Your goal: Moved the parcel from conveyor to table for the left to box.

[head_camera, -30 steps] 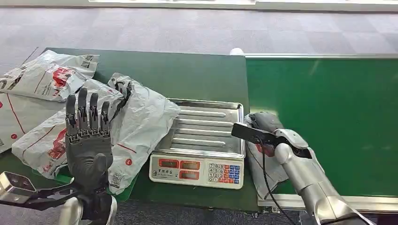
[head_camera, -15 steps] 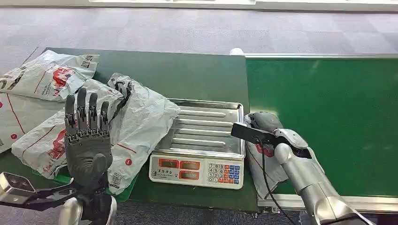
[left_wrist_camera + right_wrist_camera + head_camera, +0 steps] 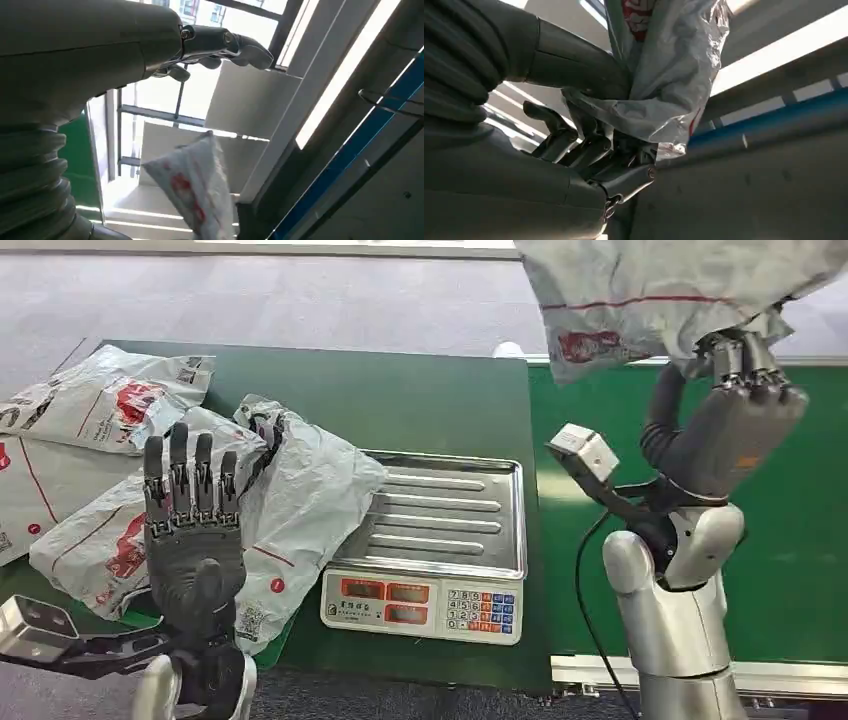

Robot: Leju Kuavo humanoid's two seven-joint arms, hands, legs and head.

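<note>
Floor [image 3: 330,300]: grey carpet tiles, beyond the desk. Desk [image 3: 420,400]: dark green top. Windows [image 3: 200,95]: tall, dark-framed, bright daylight behind. Ceiling [image 3: 320,90]: long strip light along pale panels. Blue beam [image 3: 350,150]: runs beside the light, dark surface beneath.

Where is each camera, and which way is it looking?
Head view: high up, looking down at the table, scale, both arms.
Left wrist view: behind the left hand, looking up at the ceiling.
Right wrist view: behind the right hand gripping the parcel.
All three show that parcel.
</note>
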